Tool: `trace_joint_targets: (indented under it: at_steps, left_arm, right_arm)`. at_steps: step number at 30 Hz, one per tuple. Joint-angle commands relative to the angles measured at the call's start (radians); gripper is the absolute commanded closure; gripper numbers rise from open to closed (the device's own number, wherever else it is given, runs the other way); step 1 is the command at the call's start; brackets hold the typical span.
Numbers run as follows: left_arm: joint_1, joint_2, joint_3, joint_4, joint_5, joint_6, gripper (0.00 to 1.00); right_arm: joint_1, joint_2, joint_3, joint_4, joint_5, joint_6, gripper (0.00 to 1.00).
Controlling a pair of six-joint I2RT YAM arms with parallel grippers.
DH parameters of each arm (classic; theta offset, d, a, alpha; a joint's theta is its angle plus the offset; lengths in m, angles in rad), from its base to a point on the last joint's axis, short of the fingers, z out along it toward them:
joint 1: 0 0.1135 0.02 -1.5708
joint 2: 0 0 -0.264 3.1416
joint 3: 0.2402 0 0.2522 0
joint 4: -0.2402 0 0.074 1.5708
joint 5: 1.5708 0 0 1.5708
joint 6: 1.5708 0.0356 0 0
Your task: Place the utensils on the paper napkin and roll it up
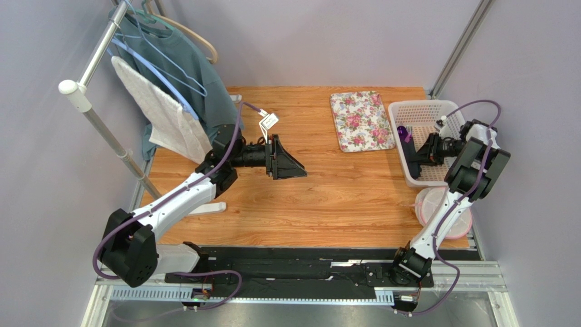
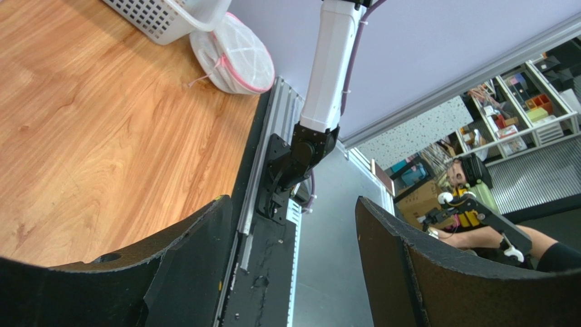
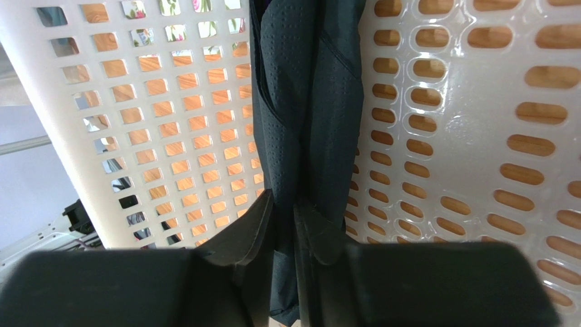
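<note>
- The right gripper (image 3: 294, 221) has its fingers pressed together on the paper napkin (image 3: 307, 88). The napkin is a dark dimpled sheet, bunched into a narrow fold that runs up from between the fingers.
- Only the right wrist view shows this pinch. It sets the napkin against the perforated floor and wall of the white basket (image 3: 477, 136).
- From above, the same gripper (image 1: 413, 153) is a dark shape inside the basket (image 1: 426, 107) at the far right of the table (image 1: 327, 204). There the napkin shows as a long dark strip along the basket's left side.
- The top view alone shows a purple utensil (image 1: 402, 131) in the basket's far left part, just beside the gripper.
- The left gripper (image 2: 292, 204) is spread wide with nothing between its fingers. From above it hangs over the wood left of centre (image 1: 290, 165), well apart from the basket.
- A floral mat (image 1: 361, 120) lies flat just left of the basket.
- A pink-rimmed mesh pouch (image 1: 443, 211) sits on the basket's near side.
- A clothes rack (image 1: 88, 88) with a teal shirt (image 1: 191, 75) crowds the far left.
</note>
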Motion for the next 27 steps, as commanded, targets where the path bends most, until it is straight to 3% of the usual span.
trace_joint_targets:
  at_steps: [1, 3, 9, 15, 27]
  left_arm:
    - [0.001, 0.004, 0.031, 0.011, 0.011, 0.01, 0.25]
    - [0.001, 0.006, 0.031, 0.011, 0.011, 0.011, 0.25]
    - [0.001, 0.004, 0.033, 0.016, 0.009, 0.007, 0.24]
    - [0.001, 0.004, 0.034, 0.017, 0.009, 0.003, 0.24]
    - [0.003, 0.021, 0.047, 0.009, 0.012, 0.025, 0.25]
  right_arm:
    - [0.003, -0.052, -0.013, 0.057, 0.097, -0.001, 0.71]
    - [0.003, -0.058, -0.018, 0.055, 0.1, -0.001, 0.65]
    - [0.004, -0.095, -0.024, 0.048, 0.099, -0.01, 0.64]
    - [0.004, -0.112, -0.01, 0.029, 0.103, -0.023, 0.53]
    - [0.012, -0.13, -0.009, 0.018, 0.117, -0.024, 0.49]
